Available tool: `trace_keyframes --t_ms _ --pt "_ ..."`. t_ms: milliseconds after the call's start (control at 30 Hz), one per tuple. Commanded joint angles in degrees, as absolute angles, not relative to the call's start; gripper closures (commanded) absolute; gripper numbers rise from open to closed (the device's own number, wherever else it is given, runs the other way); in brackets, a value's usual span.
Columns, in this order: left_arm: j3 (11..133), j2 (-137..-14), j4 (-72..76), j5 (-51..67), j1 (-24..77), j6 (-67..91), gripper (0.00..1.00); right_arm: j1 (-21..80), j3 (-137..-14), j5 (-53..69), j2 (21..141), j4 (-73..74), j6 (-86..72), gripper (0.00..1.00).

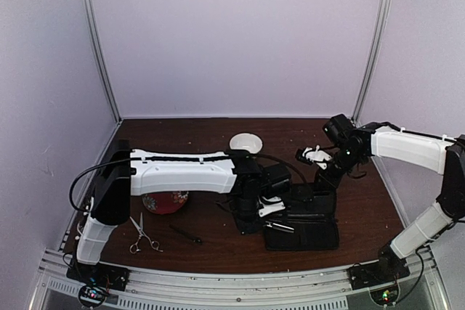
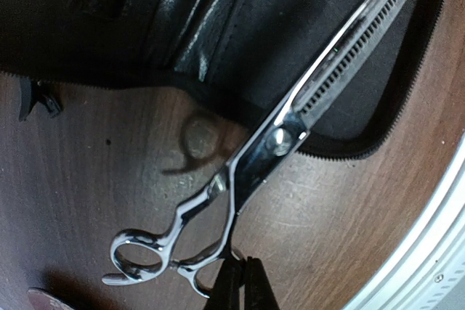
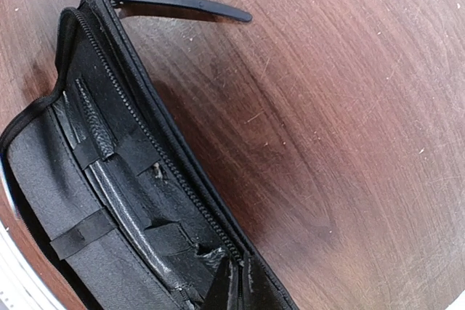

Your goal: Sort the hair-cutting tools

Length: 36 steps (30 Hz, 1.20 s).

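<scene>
Your left gripper (image 2: 234, 282) has its fingers drawn narrow, pinched on the ring handle of the toothed scissors (image 2: 290, 125). Those scissors lie at a slant, with the blades reaching over the open black case (image 2: 276, 27) and the handles out past its zip edge above the wooden table (image 2: 109, 179). You can tell from the left wrist view that the handles are not touching the wood. Your right gripper (image 3: 236, 284) is also closed down narrow, and the case's zipped rim runs in between its fingertips. Beyond them the case's lining shows elastic loops and a leather strip. In the top view the case sits at the near centre-right of the table with your left arm stretched across to it from the left. Your right arm bends in from the right, above the case's far side. The other scissors (image 1: 143, 236) lie on the table well to the left, near the left arm's base, with the handles toward the near edge. The thin black stick tool (image 1: 187, 234) rests between them and the case, apart from both. The red patterned plate (image 1: 166, 202) sits just behind those two, partly under the left arm. A white bowl (image 1: 245, 142) stands farther back.
</scene>
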<state>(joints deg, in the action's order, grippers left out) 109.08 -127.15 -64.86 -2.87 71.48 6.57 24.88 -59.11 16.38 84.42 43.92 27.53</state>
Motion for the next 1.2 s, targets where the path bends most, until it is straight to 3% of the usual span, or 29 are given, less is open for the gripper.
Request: trace_keyframes --t_ms 0,1167 --pt "114.5 -131.3 -68.4 -5.0 71.6 7.5 1.00 25.0 -61.0 14.2 83.1 42.5 25.8 1.00" --pt "133.0 -145.0 -75.8 1.2 71.7 12.1 1.00 25.0 -61.6 12.6 82.5 39.8 22.2 1.00"
